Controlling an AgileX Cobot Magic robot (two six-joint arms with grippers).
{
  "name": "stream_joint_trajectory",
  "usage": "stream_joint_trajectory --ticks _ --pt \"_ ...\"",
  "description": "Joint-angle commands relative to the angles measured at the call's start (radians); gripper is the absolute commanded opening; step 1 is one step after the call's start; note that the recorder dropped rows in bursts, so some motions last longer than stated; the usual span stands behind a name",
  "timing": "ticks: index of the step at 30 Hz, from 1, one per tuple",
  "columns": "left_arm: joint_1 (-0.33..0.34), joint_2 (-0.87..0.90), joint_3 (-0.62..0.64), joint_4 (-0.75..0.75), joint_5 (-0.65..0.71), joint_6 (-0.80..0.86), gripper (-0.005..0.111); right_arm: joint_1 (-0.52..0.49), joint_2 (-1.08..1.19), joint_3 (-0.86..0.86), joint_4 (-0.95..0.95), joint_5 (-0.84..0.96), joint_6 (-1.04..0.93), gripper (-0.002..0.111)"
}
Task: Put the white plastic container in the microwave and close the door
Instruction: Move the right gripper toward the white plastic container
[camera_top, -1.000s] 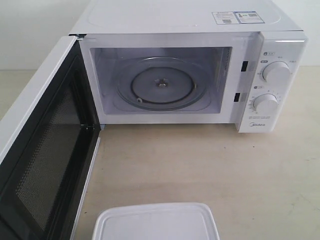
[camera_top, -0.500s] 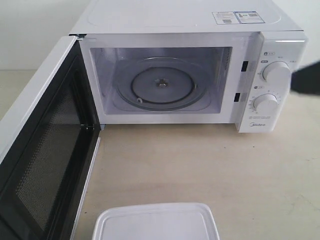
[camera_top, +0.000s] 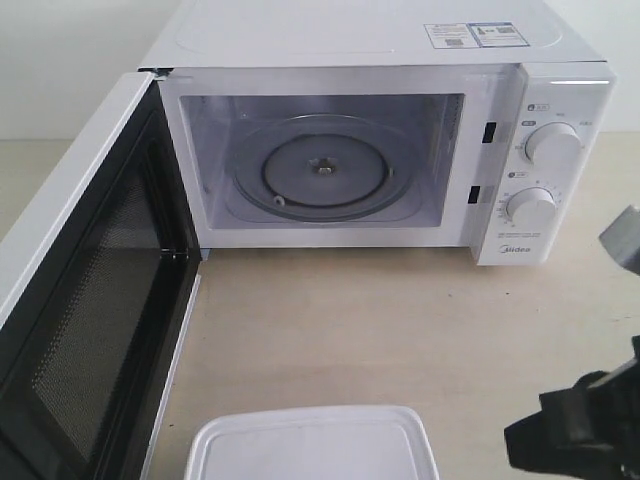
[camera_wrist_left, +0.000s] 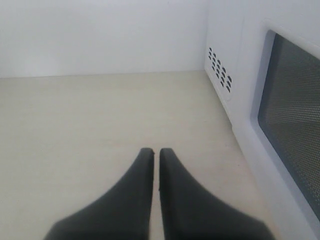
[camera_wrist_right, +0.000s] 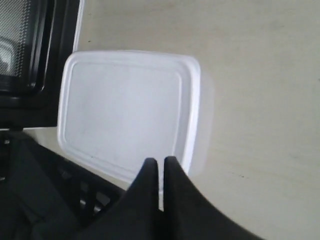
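The microwave (camera_top: 380, 40) is the biggest thing before me, a white box standing on the table with its cavity facing the exterior camera. Its door (camera_top: 90, 300) is swung wide open on the left, the black inner frame and dark mesh window turned toward the middle. Inside the cavity lies a round glass turntable (camera_top: 322, 168). The white plastic box (camera_top: 312, 445) sits on the table in front of the microwave, well apart from the cavity and just beside the free edge of the open door. Its flat rimmed lid is on, so I cannot tell what it holds. My right gripper (camera_wrist_right: 160, 162) hangs to the right of the box, its jaws pressed together and gripping nothing; the tips do not touch the lid. My left gripper (camera_wrist_left: 156, 152) is out beside the door's outer face, closed to a thin slit, with nothing in it. Two round knobs (camera_top: 553, 143) sit on the right panel, and small stickers (camera_top: 475, 34) lie on the top. The table (camera_top: 400, 320) is pale, matte and faintly grained. Behind it rises a plain white wall (camera_wrist_left: 100, 35).
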Motion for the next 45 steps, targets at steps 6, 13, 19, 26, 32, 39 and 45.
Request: stream_joint_trajectory --ticks 6,13,19,26,32,39,45 --pt "0.002 -0.004 0.004 0.003 0.003 -0.004 0.004 0.001 0.104 0.111 0.256 -0.089 -0.288 0.000" --pt "0.002 -0.004 0.004 0.003 0.003 -0.004 0.004 0.001 0.160 0.114 0.258 -0.176 -0.290 0.023" --pt "0.002 -0.004 0.004 0.003 0.003 -0.004 0.004 0.001 0.236 0.114 0.269 -0.200 -0.302 0.068" --pt "0.002 -0.004 0.004 0.003 0.003 -0.004 0.004 0.001 0.371 0.114 0.445 -0.215 -0.470 0.056" --pt "0.002 -0.004 0.004 0.003 0.003 -0.004 0.004 0.001 0.467 0.114 0.540 -0.179 -0.605 0.057" --pt "0.002 -0.004 0.004 0.003 0.003 -0.004 0.004 0.001 0.561 0.114 0.639 -0.172 -0.725 0.057" --pt "0.002 -0.004 0.004 0.003 0.003 -0.004 0.004 0.001 0.616 0.114 0.677 -0.172 -0.762 0.048"
